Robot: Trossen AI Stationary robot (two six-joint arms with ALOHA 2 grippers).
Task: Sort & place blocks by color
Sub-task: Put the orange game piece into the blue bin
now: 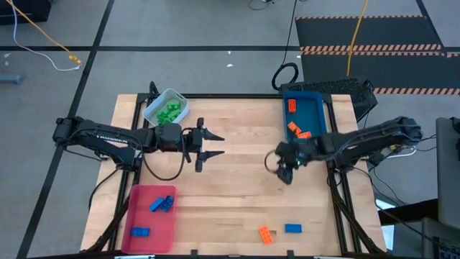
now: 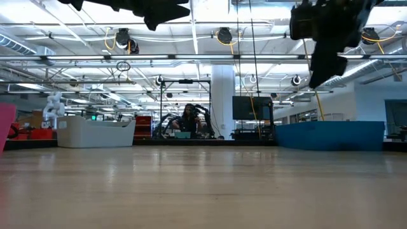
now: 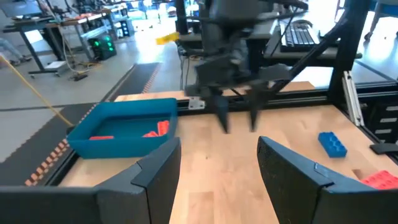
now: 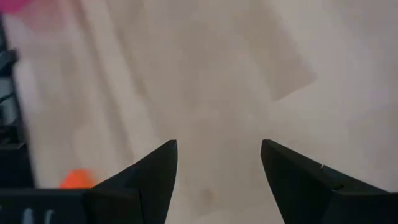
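My left gripper hangs open over the table's middle left and points toward the right edge; nothing is between its fingers. My right gripper hangs open above bare wood right of centre, tipped downward, and it too is empty. An orange block and a blue block lie flat near the front edge. Orange blocks lie in the blue tray, green blocks in the pale tray, and blue blocks in the red tray.
The blue tray stands at the far right, the pale tray at the far left and the red tray at the near left. Bare wood lies between them in the table's middle. Dark frame rails run along the table's sides.
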